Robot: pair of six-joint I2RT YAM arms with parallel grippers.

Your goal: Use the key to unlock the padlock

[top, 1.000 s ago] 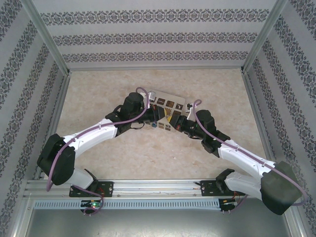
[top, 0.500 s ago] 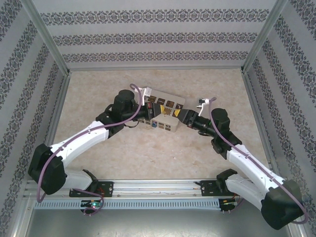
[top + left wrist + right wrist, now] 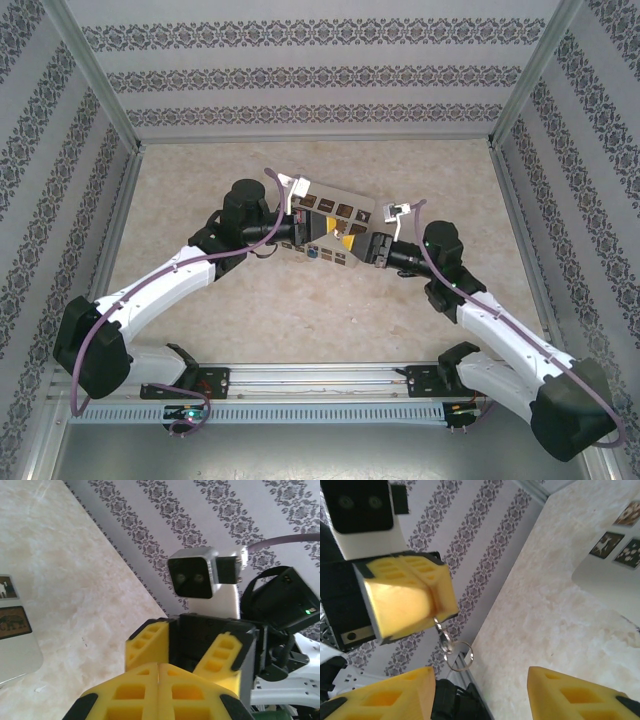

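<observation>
The left end effector (image 3: 159,672) is pressing its yellow fingers (image 3: 405,595) fully together, pinching the top link of a key ring (image 3: 445,644) that is dangling beneath them. Facing it, close by, the right end effector (image 3: 481,675) is holding its fingers wide apart, gripping nothing. The padlock (image 3: 313,254) is lying just below the left end effector, at the near edge of the white box (image 3: 340,212) sitting on the tabletop (image 3: 200,180).
</observation>
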